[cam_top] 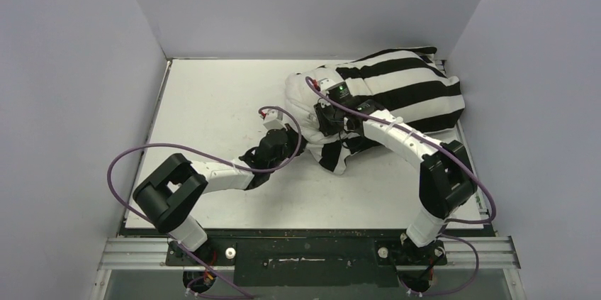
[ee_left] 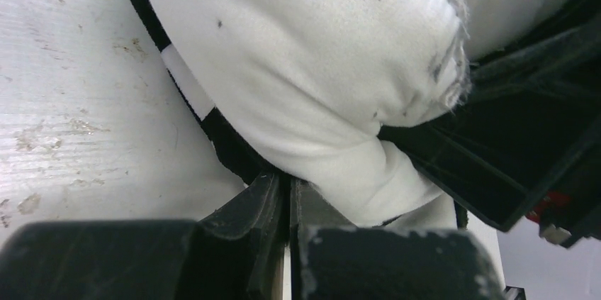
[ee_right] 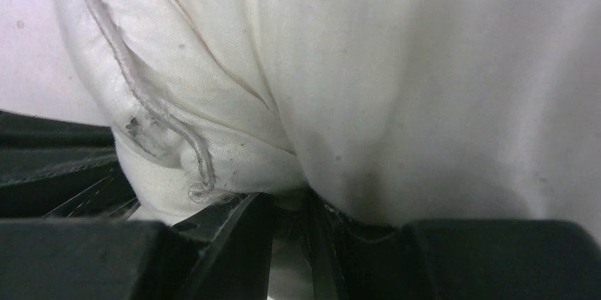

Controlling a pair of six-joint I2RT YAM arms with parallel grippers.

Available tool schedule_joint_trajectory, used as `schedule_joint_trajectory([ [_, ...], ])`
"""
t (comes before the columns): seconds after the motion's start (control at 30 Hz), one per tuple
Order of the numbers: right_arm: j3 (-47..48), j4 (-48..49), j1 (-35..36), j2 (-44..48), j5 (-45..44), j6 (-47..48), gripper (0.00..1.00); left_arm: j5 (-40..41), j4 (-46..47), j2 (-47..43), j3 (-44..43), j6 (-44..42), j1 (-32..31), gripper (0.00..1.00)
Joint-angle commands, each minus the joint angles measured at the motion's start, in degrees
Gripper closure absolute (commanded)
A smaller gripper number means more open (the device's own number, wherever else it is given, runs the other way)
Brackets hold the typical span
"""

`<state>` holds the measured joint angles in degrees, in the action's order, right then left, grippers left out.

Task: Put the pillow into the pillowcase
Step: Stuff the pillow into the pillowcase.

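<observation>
Pinching the pillowcase [ee_left: 186, 86] hem with the left end effector [ee_left: 287, 186], fingers pressed almost together, right under a bulging corner of the pillow [ee_left: 305, 66]. Clamping a fold of white cloth, apparently pillow fabric, in the right end effector [ee_right: 287, 206], just below a frayed seam [ee_right: 145, 105]. Resting on the surface [cam_top: 212, 101] beyond both end effectors, pillow mostly sheathed in stripes, one bare white end poking out beside the right one.

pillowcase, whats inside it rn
The pillow: its white end pokes out of the pillowcase mouth. The rest, and how deep it reaches, is covered by the striped cloth.
</observation>
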<state>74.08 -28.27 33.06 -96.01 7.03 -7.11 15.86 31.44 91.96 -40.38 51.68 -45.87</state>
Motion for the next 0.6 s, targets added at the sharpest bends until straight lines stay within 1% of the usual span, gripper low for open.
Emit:
schedule_joint_trajectory([
  [0.0,0.13,-3.47,-3.3,-5.71,-15.55,2.6,0.76,5.09,8.02,-8.47,1.02,-2.25,-0.69,1.0],
  [0.1,1.22,-4.0,-3.03,-8.62,-19.43,3.76,0.77,5.76,7.49,-9.85,0.91,-2.41,-0.65,1.0],
  [0.17,0.98,-3.8,-2.96,-10.22,-20.47,4.03,0.77,5.83,7.32,-10.52,0.55,-2.42,-0.67,1.0],
  [0.33,0.91,-3.51,0.27,-13.26,-24.12,5.53,0.77,4.78,8.63,-10.31,-0.09,-1.06,-0.67,1.0],
  [0.43,0.78,-2.77,1.59,-14.2,-22.79,6.71,0.77,3.65,10.86,-9.81,0.22,0.46,-0.67,1.0],
  [0.57,-1.43,-2.56,2.0,-14.25,-18.92,8.22,0.76,3.0,10.75,-10.42,-0.02,0.79,-0.64,1.0],
])
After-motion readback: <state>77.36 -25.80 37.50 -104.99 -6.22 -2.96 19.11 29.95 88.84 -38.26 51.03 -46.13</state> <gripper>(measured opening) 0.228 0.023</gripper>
